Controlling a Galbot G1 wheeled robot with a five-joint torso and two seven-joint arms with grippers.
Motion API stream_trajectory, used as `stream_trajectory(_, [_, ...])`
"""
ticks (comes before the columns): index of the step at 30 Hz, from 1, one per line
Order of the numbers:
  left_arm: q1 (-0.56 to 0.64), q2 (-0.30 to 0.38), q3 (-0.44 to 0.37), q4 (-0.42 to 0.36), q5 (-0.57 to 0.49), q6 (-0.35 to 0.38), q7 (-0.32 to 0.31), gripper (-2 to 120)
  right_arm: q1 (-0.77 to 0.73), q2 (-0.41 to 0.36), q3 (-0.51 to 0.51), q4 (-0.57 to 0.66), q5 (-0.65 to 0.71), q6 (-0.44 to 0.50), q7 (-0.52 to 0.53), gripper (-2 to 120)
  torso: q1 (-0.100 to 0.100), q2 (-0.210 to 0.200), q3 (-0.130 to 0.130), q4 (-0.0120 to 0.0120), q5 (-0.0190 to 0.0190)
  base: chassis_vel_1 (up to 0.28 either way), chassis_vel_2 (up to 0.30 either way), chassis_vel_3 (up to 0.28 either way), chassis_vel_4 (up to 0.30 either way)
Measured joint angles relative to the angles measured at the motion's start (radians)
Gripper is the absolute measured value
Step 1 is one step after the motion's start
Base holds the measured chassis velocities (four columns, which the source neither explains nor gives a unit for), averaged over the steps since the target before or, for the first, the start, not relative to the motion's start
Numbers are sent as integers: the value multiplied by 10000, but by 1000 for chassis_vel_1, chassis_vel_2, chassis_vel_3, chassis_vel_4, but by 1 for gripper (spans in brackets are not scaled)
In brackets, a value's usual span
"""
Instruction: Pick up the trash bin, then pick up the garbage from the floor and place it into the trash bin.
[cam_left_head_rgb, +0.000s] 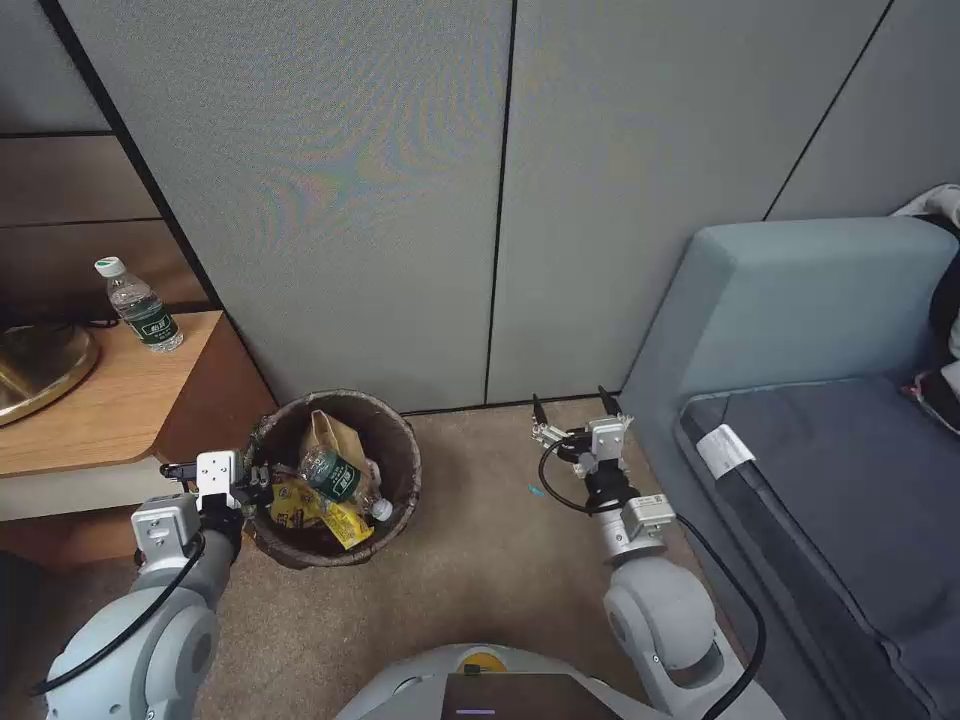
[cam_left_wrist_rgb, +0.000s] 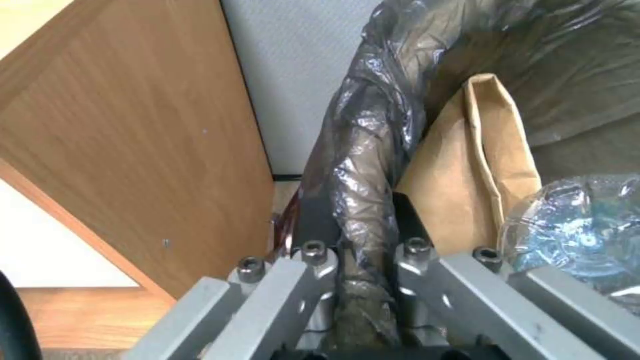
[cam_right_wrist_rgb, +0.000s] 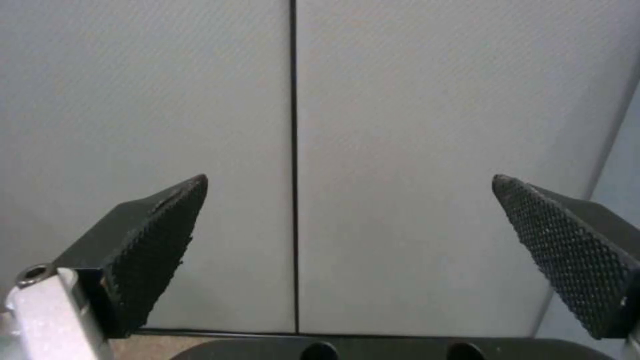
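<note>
The trash bin, round and lined with a wrinkled dark-brown bag, stands on the carpet against the wall. Inside it lies garbage: a brown paper bag, a green-labelled bottle and yellow wrappers. My left gripper is shut on the bin's near-left rim. In the left wrist view the bag-covered rim runs between the fingers, with the paper bag and the bottle beside it. My right gripper hovers open above the carpet to the right of the bin, its pads facing the wall with nothing between them.
A wooden side table stands close on the bin's left, carrying a water bottle and a gold dish. A blue-grey sofa fills the right. Grey wall panels close the back. A tiny blue scrap lies on the carpet.
</note>
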Motion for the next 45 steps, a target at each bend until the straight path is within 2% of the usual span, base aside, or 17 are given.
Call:
stream_trajectory(35, [-208,76,56,157,24,13,54,3,263,68,-17,-242,85,-52,6,100,0,0,0,0,-1,0,0,0,0])
stream_trajectory(45, [-285,67,52,80,13,65,1,3,641,-142,-44,-315,470,-228,60,100,0,0,0,0,0,0,0,0,0])
